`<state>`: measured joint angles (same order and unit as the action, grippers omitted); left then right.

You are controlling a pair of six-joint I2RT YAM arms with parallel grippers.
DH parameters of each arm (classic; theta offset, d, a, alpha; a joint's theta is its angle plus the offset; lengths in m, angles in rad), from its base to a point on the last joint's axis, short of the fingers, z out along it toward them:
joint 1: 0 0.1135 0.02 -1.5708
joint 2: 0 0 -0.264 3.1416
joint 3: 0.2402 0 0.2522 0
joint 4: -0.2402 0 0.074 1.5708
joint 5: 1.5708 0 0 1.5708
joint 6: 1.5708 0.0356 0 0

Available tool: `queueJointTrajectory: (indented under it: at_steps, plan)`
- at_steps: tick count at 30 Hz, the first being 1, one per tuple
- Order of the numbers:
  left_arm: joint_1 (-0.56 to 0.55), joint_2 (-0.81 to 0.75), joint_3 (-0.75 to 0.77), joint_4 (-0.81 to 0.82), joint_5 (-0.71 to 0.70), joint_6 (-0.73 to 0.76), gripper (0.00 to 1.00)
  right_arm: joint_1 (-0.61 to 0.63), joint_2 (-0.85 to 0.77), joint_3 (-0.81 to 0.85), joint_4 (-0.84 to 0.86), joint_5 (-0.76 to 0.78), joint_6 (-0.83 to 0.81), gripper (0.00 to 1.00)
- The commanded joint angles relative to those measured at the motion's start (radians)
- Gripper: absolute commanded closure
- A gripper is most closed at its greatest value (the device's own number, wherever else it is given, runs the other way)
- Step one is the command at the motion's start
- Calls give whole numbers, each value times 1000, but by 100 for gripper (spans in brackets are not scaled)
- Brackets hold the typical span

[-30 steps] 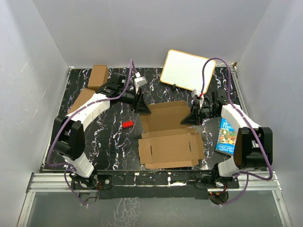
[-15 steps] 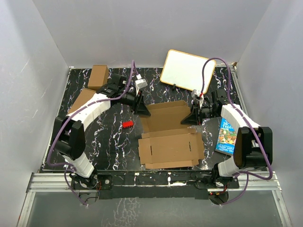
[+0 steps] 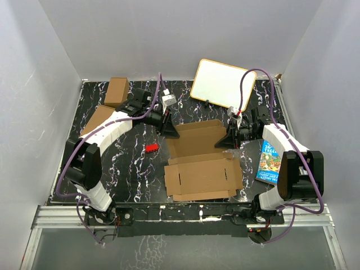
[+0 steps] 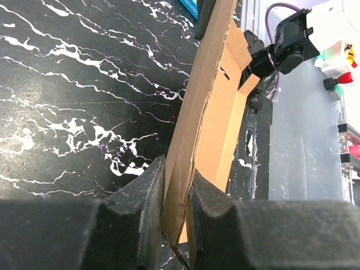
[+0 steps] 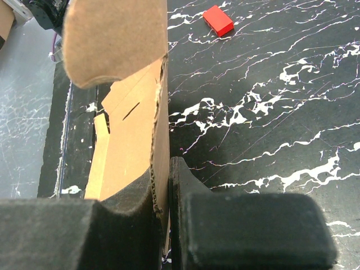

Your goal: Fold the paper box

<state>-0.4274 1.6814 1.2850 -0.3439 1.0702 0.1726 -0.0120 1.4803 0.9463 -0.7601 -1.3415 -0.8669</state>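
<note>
The paper box (image 3: 202, 163) is a brown die-cut cardboard sheet lying open in the middle of the black marbled table. My left gripper (image 3: 170, 130) is closing on its far-left flap; the left wrist view shows the cardboard (image 4: 205, 121) between my fingers. My right gripper (image 3: 227, 140) is shut on the far-right flap (image 5: 143, 129), which stands upright between my pads. The near panel with slits lies flat.
A small red block (image 3: 151, 148) lies left of the box and shows in the right wrist view (image 5: 218, 20). Two brown cartons (image 3: 116, 91) sit far left. A white board (image 3: 222, 83) leans at the back. A book (image 3: 271, 161) lies right.
My left gripper has shifted slightly with the flap in it. The right arm and the box stay almost still.
</note>
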Motion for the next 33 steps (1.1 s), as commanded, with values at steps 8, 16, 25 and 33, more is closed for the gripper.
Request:
queueJointTrajectory:
  at_steps: [8,16,25,33]
  plan:
    - [-4,0,17,-1,45,46,97,4,5,43,22,-46,-49,92]
    - [-4,-27,7,4,44,67,100,3,6,43,35,-43,-36,87]
    - [4,-173,-115,83,-143,52,100,2,-22,62,43,26,-1,26]
    - [6,-404,-303,292,-258,31,100,-124,-117,-45,283,58,191,1]
